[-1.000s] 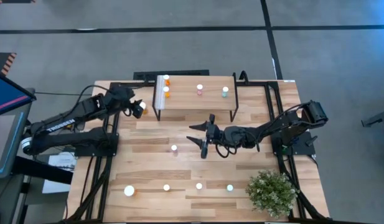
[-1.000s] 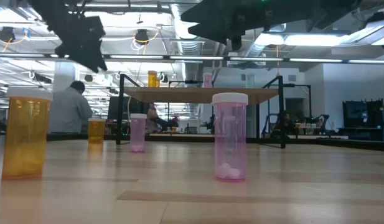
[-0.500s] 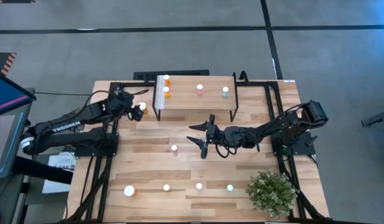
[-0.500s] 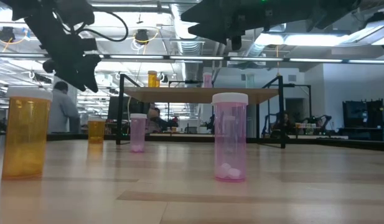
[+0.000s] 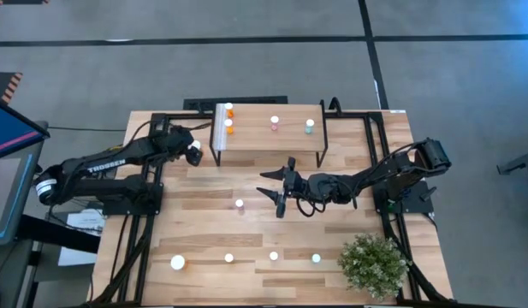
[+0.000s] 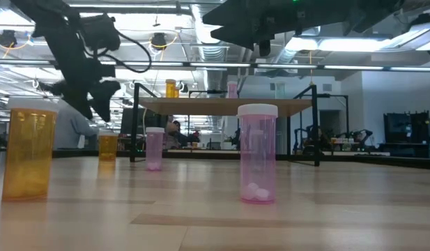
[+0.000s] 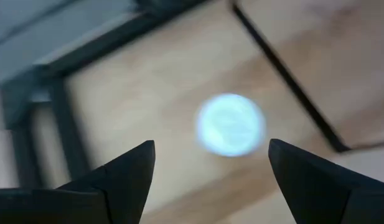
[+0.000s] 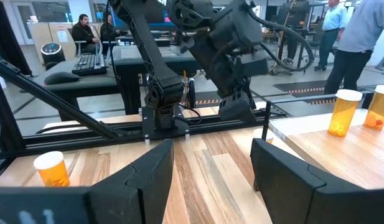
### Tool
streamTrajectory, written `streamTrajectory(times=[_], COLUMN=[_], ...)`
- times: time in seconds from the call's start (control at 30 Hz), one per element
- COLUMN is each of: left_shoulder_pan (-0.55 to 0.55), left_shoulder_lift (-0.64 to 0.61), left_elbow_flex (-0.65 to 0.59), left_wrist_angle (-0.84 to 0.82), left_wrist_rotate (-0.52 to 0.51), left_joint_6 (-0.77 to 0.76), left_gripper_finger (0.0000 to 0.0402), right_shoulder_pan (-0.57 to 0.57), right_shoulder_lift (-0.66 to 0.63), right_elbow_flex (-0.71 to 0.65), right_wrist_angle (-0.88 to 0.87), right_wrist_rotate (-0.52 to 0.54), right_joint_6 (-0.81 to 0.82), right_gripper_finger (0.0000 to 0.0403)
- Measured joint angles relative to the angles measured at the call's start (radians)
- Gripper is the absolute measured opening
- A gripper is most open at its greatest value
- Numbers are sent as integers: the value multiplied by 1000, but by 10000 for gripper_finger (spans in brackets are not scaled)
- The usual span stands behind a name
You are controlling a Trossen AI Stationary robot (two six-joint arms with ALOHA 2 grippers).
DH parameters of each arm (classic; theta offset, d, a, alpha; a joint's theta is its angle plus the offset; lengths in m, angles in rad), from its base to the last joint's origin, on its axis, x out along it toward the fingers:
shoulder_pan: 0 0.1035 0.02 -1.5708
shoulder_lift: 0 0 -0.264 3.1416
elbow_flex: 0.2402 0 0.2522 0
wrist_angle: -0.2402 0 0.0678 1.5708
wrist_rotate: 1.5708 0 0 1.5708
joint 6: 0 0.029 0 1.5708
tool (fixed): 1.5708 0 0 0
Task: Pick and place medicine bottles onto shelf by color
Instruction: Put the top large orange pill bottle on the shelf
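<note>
Left tool [image 7: 210,165] open, hovers right over white-capped orange bottle [image 7: 231,124] on surface beside shelf [image 5: 268,133]. Right tool [image 5: 275,187] open, empty, w/ pink bottle [image 5: 240,204] near.

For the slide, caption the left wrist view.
Open left gripper poised above a white-capped bottle standing on the wooden table.

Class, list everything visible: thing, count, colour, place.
shelf: one, light wood, black legs, far side of table
bottles on shelf: four; two orange, one pink, one teal
bottle left of shelf: one, orange, white cap, below left gripper
bottle mid-table: one, pink
bottles along near edge: four; one large orange, one teal
plant: one, green, near right corner
people: several, room behind
left gripper: open, beside shelf
right gripper: open, mid-table
</note>
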Motion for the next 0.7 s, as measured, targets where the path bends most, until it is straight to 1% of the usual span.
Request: streamTrajectory(times=[0.07, 0.13, 0.27, 0.57, 0.7], left_shoulder_pan=[6, 8, 32, 95, 125], left_shoulder_lift=[29, 53, 87, 128, 151], left_elbow_flex=[0, 0, 0, 0, 0], left_wrist_angle=[32, 75, 108, 111, 140], left_wrist_rotate=[66, 97, 101, 109, 158], left_joint_6=[41, 70, 92, 117, 138], left_gripper_finger=[300, 300, 300, 301, 301], right_shoulder_pan=[0, 0, 0, 2, 2], right_shoulder_lift=[0, 0, 0, 0, 0], right_elbow_flex=[0, 0, 0, 0, 0], right_wrist_angle=[0, -1, -4, -8, -8], right_wrist_rotate=[0, 0, 0, 0, 0], right_joint_6=[0, 0, 0, 0, 0], right_gripper_finger=[235, 235, 235, 235, 235])
